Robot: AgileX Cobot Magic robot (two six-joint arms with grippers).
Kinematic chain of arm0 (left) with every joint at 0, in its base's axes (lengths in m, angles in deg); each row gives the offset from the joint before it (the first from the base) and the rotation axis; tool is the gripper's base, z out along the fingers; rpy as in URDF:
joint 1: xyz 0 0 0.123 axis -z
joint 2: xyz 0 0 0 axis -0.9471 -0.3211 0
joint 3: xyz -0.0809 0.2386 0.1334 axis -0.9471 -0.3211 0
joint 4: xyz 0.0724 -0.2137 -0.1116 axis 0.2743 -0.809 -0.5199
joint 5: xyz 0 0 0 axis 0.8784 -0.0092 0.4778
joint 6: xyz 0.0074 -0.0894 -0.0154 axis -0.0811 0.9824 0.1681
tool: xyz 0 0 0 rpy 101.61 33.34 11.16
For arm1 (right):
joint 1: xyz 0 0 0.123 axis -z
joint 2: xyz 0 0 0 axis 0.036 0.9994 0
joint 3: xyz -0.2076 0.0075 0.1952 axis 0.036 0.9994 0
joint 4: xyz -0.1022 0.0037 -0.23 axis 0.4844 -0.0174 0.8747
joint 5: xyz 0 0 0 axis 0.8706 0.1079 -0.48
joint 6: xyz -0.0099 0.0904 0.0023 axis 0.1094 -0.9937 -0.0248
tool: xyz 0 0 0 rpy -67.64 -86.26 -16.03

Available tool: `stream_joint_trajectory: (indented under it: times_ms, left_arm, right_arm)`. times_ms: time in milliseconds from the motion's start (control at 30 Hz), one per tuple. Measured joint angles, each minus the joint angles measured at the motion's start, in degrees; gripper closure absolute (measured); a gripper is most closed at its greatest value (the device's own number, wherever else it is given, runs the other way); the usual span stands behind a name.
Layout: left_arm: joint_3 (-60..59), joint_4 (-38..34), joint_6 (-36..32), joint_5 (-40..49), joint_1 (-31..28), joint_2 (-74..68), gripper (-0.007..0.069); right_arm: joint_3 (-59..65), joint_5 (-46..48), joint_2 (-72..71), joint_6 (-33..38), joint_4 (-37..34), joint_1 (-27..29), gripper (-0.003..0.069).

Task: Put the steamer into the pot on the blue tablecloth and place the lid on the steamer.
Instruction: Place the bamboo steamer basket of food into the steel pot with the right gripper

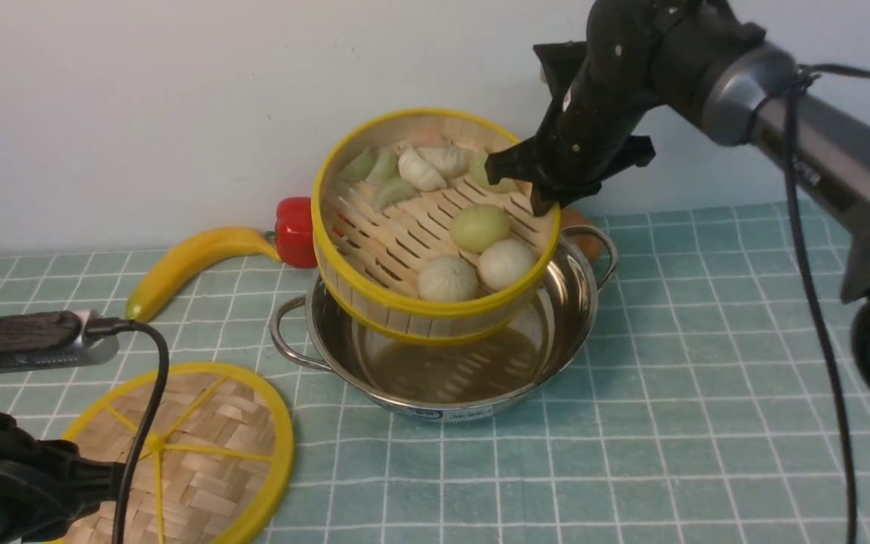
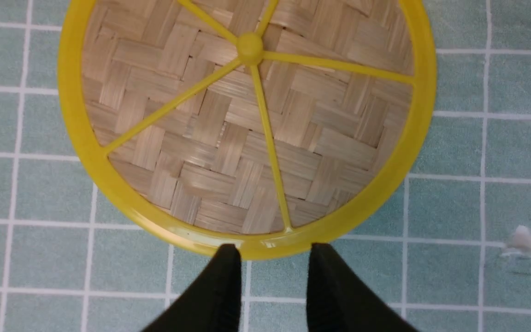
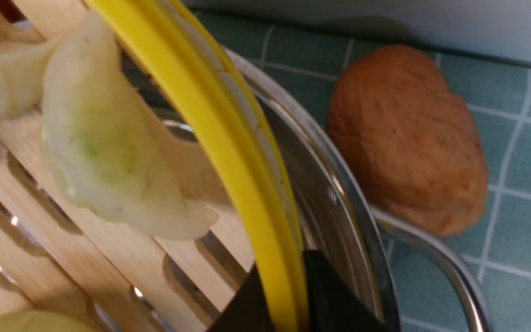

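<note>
The blue tablecloth [image 1: 707, 340] carries the pot [image 1: 578, 295], above which my right gripper [image 1: 526, 181] holds the steamer [image 1: 435, 308]. Its jaws are pinched on the yellow rim at the right side, one finger inside the wall and one outside. The steamer hangs tilted, its near edge dipping into the pot, not yet seated. I judge it light and stiff, but the buns [image 1: 446, 278] lie loose and may roll; the rim is the sound hold. The lid [image 1: 201, 446] lies flat on the cloth, left of the pot; thin and light, it is best taken at its edge. My left gripper [image 2: 274, 258] stands half open at that edge, holding nothing.
</note>
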Motion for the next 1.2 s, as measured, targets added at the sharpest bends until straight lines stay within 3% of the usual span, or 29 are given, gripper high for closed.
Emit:
stream_joint_trajectory:
  times_ms: [1200]
  left_arm:
    - [0.0, 0.0, 0.0, -3.8, 0.0, 0.0, 0.0413]
  right_arm:
    - [6.7, 0.9, 1.1, -0.7, -1.1, 0.0, 0.0601]
